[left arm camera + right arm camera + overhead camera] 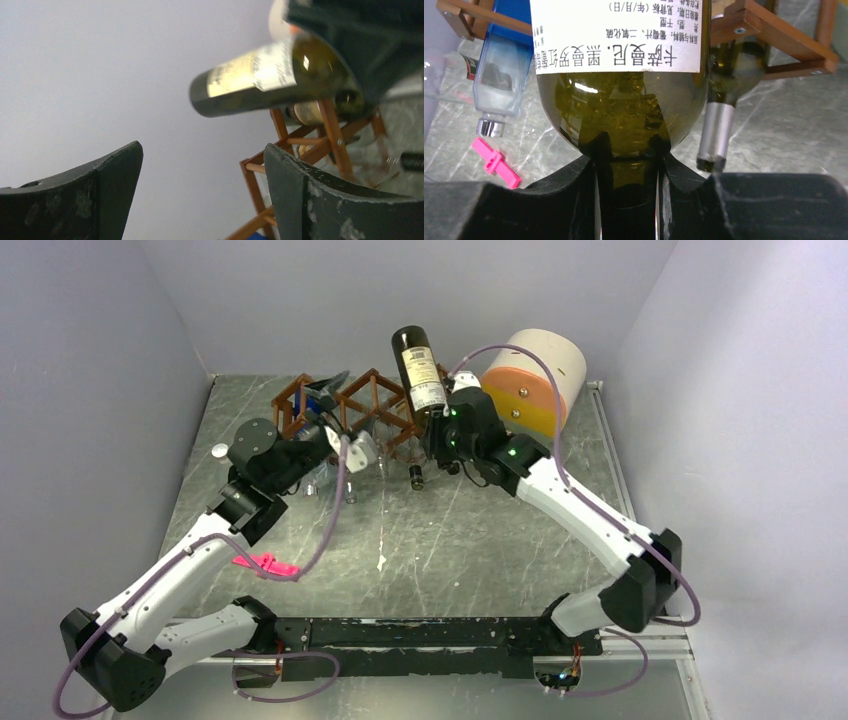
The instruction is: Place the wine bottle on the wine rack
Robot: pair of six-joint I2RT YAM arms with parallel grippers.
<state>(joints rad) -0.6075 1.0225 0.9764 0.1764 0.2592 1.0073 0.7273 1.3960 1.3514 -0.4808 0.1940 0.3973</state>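
The wine bottle [420, 365] is dark green glass with a white label. It hangs in the air with its base tilted up and away, over the wine rack [372, 400]. My right gripper [442, 422] is shut on its neck. In the right wrist view the fingers [574, 185] clamp the neck just below the bottle's [624, 100] shoulder. The reddish-brown lattice rack [774, 35] has another bottle [716, 135] in it, its silver-capped neck pointing down. My left gripper [350, 445] stands open by the rack's left end, empty [202, 145]. That view shows the bottle [260, 77] above the rack [300, 150].
A cream, orange and yellow cylinder [535, 380] stands at the back right beside the rack. A pink clip [265, 565] lies on the table near the left arm. A clear container with a silver cap [504, 70] lies in the rack's left side. Walls close in on three sides.
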